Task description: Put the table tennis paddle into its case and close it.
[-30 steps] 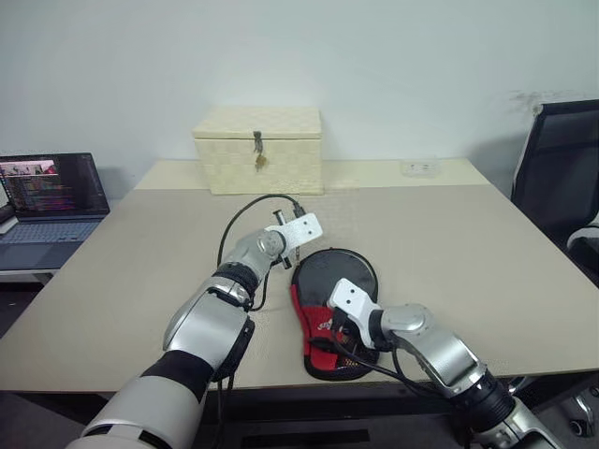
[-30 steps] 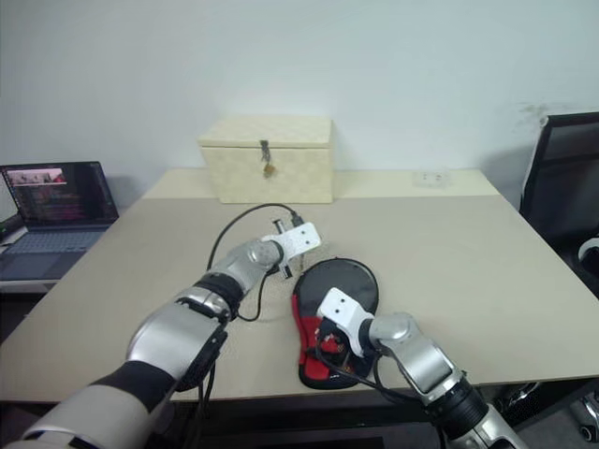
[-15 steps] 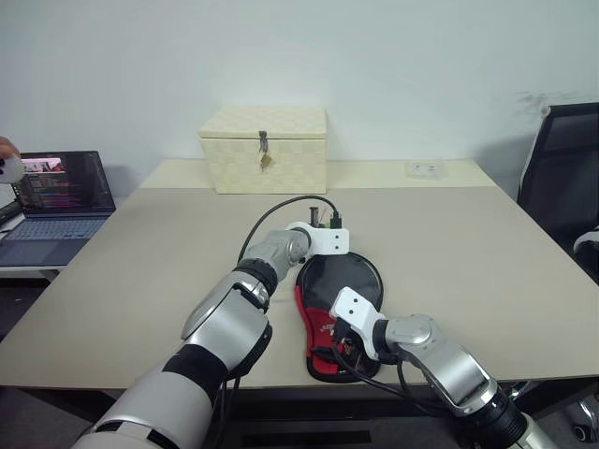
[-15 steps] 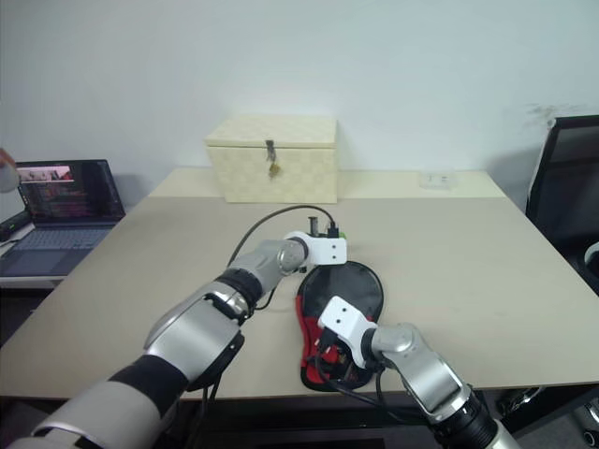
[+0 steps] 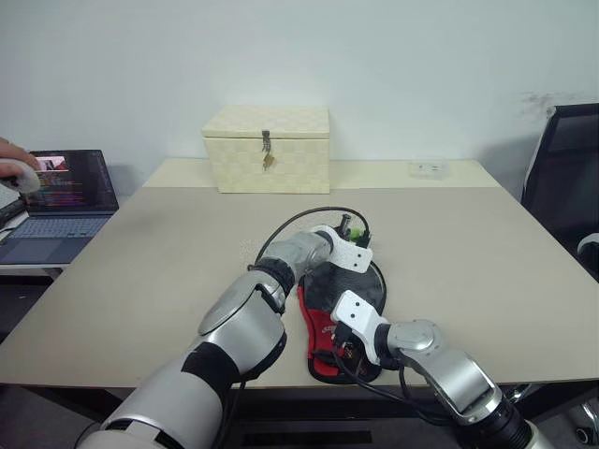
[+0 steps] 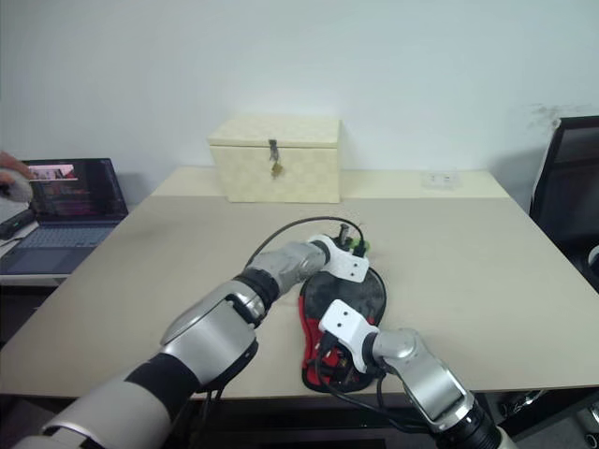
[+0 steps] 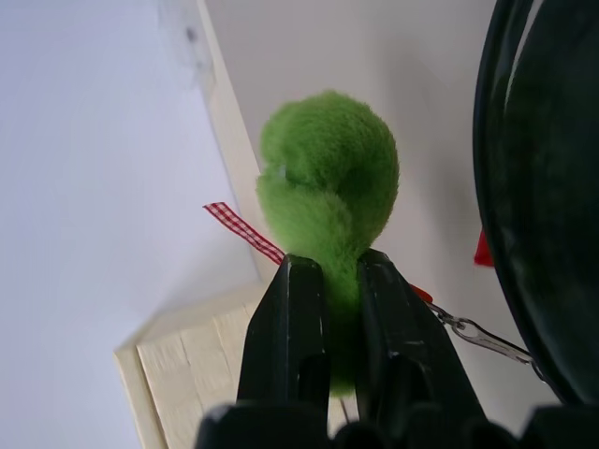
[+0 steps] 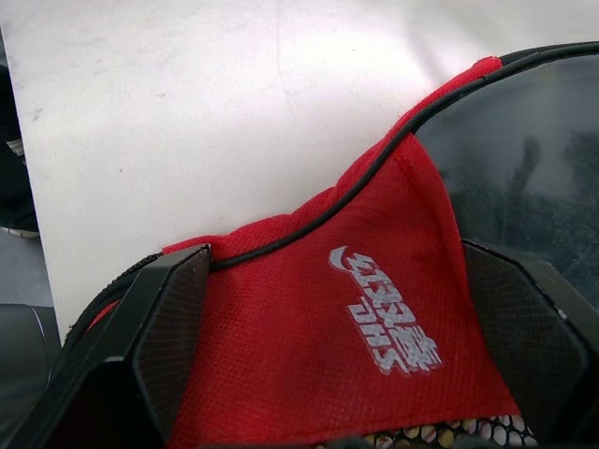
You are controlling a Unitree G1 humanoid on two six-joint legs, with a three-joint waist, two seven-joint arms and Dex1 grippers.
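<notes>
The case (image 5: 354, 283) lies flat near the table's front edge, its round black end pointing away and its red panel (image 8: 318, 346) with the white logo nearest me. My left gripper (image 5: 353, 229) hovers at the far right rim of the round end. It is shut on a small green fuzzy ball (image 7: 328, 182), which hangs on a thin chain (image 7: 477, 334) leading back to the case. My right gripper (image 8: 332, 257) stands open over the red end, one finger on each side of the panel. The table tennis paddle is hidden.
A cream woven box (image 5: 267, 150) with a metal latch stands at the back of the table. An open laptop (image 5: 61, 187) sits on a side desk at left, with a person's hand (image 5: 14, 173) over it. A black chair (image 5: 562, 178) stands at right.
My left gripper has swung right along the case's round rim with the green ball pinched in it, and its wrist has rolled. The right gripper has stayed put. A person's hand appeared at the left.
</notes>
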